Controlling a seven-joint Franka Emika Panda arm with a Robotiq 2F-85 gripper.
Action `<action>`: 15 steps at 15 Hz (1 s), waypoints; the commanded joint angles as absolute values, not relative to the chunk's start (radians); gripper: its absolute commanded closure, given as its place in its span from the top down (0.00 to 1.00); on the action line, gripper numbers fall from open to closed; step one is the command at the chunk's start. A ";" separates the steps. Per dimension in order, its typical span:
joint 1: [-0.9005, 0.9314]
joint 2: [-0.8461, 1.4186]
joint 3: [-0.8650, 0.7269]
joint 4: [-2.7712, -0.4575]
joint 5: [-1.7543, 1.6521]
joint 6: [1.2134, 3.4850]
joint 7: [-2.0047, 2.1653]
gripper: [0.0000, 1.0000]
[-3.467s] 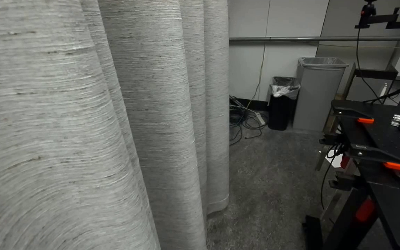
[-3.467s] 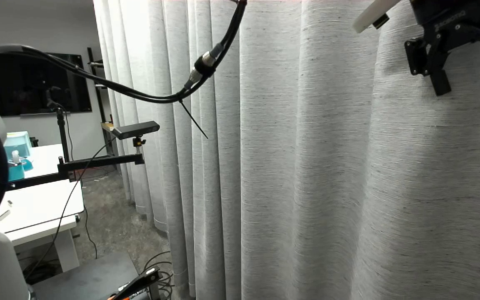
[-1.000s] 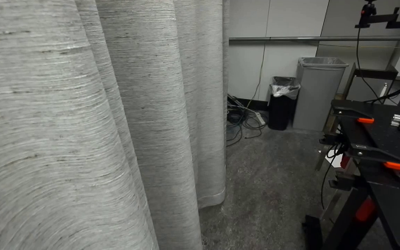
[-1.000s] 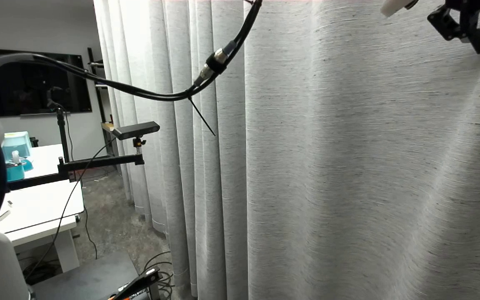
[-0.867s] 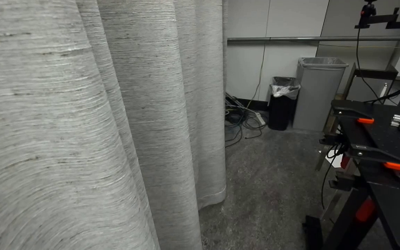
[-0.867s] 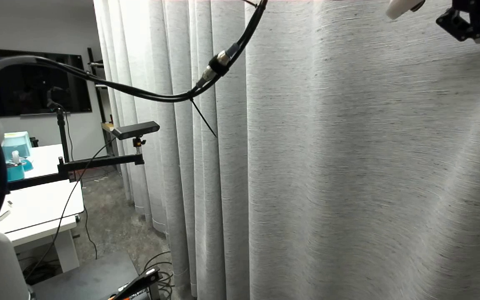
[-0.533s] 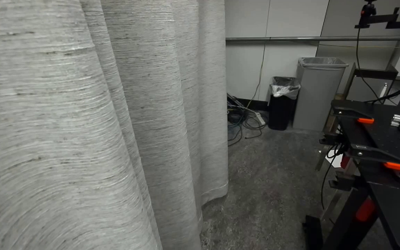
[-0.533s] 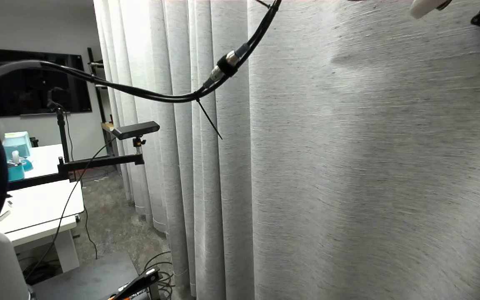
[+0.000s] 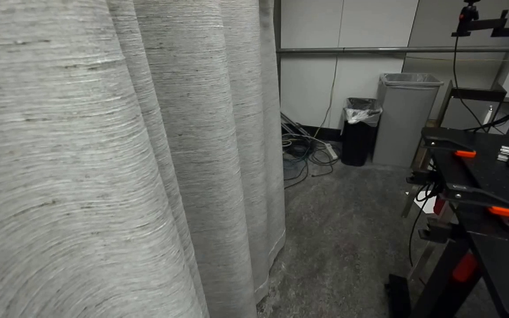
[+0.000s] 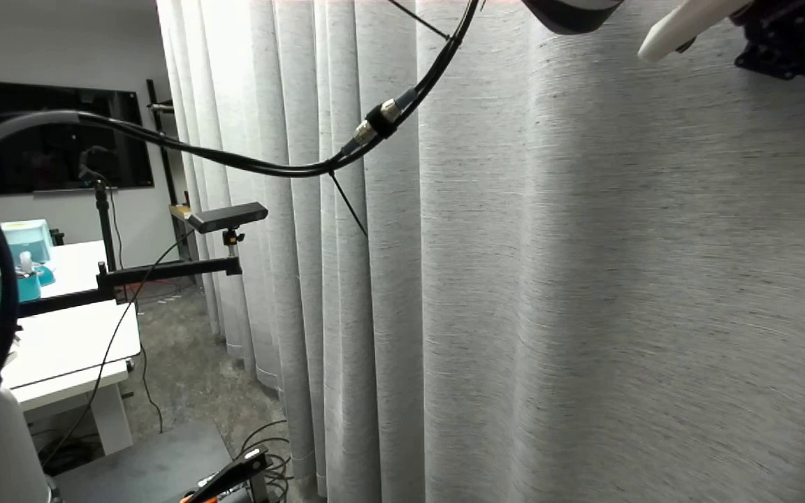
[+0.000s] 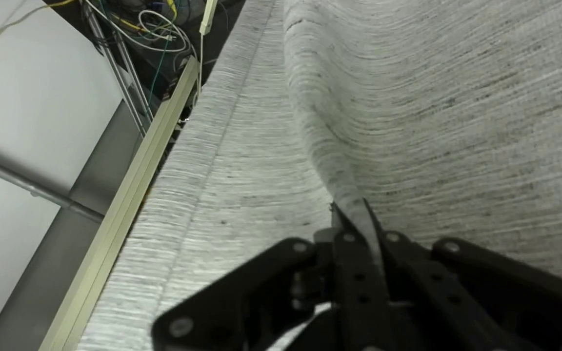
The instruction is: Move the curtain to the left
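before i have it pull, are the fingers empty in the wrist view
No, a narrow fold of the curtain runs in between the fingers, which are closed on it.

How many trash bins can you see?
2: a black bin, and a taller grey bin to its right, in an exterior view. The curtain may hide more.

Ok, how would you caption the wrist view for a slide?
Gripper closed on a fold of grey curtain, tangled cables at upper left.
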State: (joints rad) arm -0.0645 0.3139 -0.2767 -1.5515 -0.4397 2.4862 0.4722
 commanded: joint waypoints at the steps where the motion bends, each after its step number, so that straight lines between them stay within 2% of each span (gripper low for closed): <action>1: 0.050 0.323 -0.279 -1.563 -0.550 2.437 0.615 0.00; 7: 0.158 0.318 -0.202 -1.560 -0.655 2.392 0.728 0.00; 15: 0.232 0.199 -0.086 -1.729 -0.879 2.408 0.890 0.00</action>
